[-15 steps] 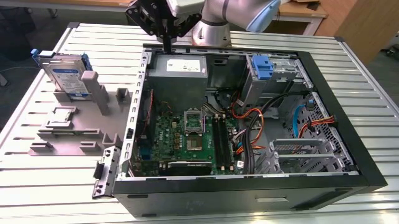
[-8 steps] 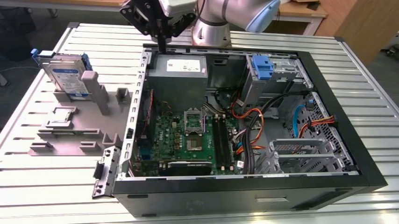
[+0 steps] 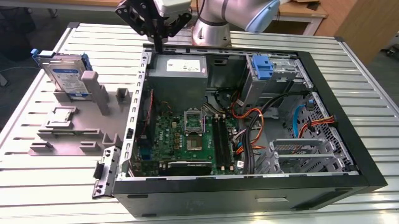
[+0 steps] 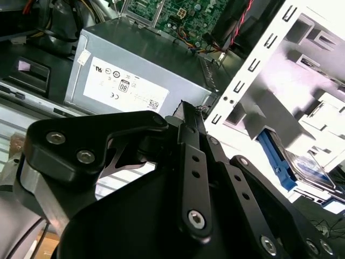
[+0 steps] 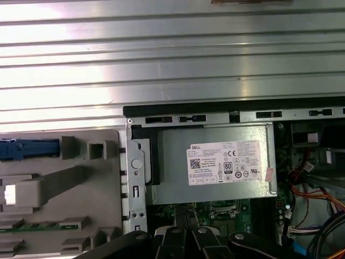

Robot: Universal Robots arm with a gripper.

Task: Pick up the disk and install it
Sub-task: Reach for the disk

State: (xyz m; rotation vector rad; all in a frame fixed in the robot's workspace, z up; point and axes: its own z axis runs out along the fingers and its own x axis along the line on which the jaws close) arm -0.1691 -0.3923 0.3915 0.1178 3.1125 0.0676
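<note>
The claw (image 3: 158,45) is seen closed, empty, over the computer case (image 3: 237,185); the disk (image 3: 65,74) is stood upright in a grey holder (image 3: 74,128) on the table (image 3: 365,70).

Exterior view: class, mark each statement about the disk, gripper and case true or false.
1. The disk stands upright in the grey fixture, outside the case. True.
2. The gripper holds the disk. False: it is shut on nothing, above the power supply.
3. The case lies open. True.
4. The blue caddy sits on the fixture. False: the caddy sits inside the case.
</note>
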